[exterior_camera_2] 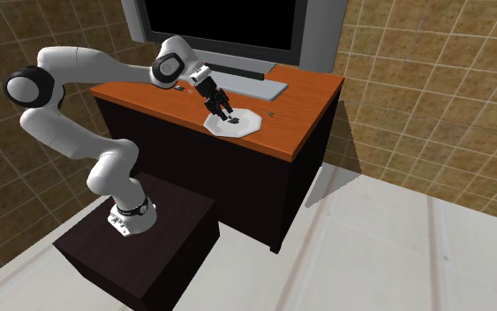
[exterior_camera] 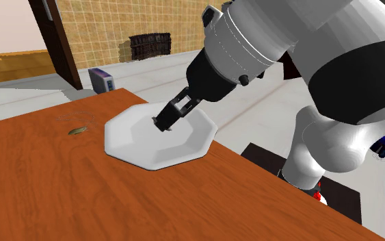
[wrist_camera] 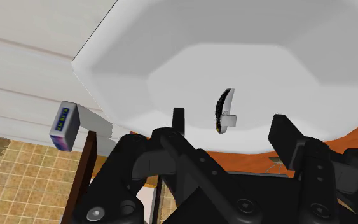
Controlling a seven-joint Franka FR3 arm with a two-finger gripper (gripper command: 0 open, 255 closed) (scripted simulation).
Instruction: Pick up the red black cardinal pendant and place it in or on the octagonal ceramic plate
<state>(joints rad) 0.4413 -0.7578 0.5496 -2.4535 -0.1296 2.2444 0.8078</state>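
Gripper hangs low over the white eight-sided plate, fingers spread wide and clasping nothing. Between them shows the pendant, a small curved black-and-white piece over the plate's floor, touched by neither finger; whether it rests there I cannot tell. A small olive thing lies on the wooden table near the plate, apart from it. A grey box stands past the table's edge, and a dark screen stands at the back of the table. The arm arches from its stand over the table, wrist tipped steeply down.
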